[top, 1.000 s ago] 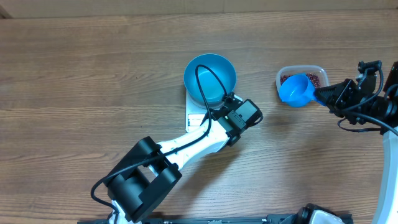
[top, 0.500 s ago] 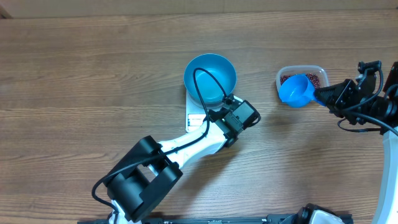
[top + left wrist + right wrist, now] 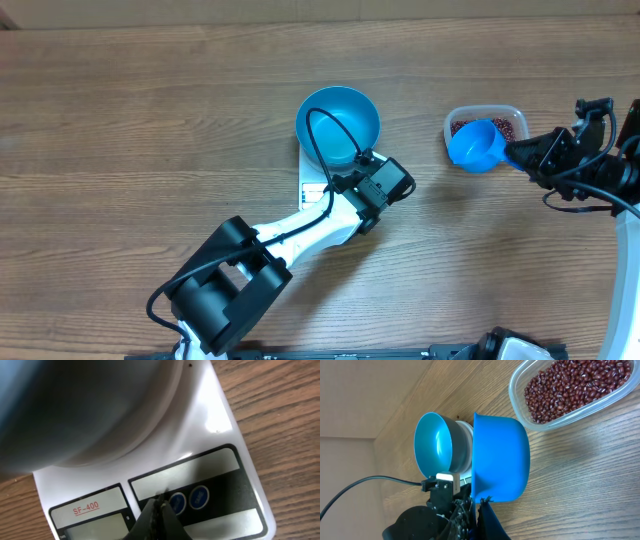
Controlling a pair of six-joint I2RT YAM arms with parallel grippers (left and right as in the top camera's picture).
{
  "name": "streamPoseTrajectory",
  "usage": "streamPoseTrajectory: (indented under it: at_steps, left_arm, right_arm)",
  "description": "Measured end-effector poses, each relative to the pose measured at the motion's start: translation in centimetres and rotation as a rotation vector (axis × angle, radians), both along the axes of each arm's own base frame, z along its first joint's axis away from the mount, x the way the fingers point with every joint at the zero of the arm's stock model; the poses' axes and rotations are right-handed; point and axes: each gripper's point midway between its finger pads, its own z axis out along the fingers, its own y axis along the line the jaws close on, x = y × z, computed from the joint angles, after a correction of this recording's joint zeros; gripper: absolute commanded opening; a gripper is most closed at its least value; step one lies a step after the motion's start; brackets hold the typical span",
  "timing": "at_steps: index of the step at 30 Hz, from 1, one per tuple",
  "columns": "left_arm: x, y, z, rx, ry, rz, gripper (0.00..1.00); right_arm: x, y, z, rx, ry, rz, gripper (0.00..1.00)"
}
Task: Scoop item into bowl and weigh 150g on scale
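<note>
- Beans (image 3: 570, 387) are small, hard and dry. I judge them light singly and quick to roll or pour, so they are easy to spill over a tilted rim and are better moved by scoop than pinched.
- All the beans in view lie heaped in the clear tub (image 3: 448, 122), on the worktop (image 3: 150, 120) well apart from the scale.
- The scoop (image 3: 500, 457) looks like stiff, smooth plastic, and its handle is the place to hold it.
- The right tool (image 3: 480, 510) is clamped on that handle. The cup hangs over the tub's end nearer the bowl, with no beans showing in it.
- The bowl (image 3: 338, 127) sits on the scale (image 3: 220, 415) and is empty. Its smooth walls should let beans slide down, but it may shift if nudged.
- The left tool (image 3: 160, 505) has its fingers pressed together, with the tip at the scale's round buttons. I cannot tell whether it touches them.
</note>
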Motion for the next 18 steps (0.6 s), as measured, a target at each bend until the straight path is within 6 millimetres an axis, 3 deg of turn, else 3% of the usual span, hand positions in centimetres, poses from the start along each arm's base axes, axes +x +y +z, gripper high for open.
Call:
streamPoseTrajectory:
  at_steps: [18]
  left_arm:
    - [-0.21,0.17,-0.19,0.004,0.014,-0.001,0.04]
  right_arm:
    - [-0.26,0.09,-0.15,0.003,0.013,0.002,0.04]
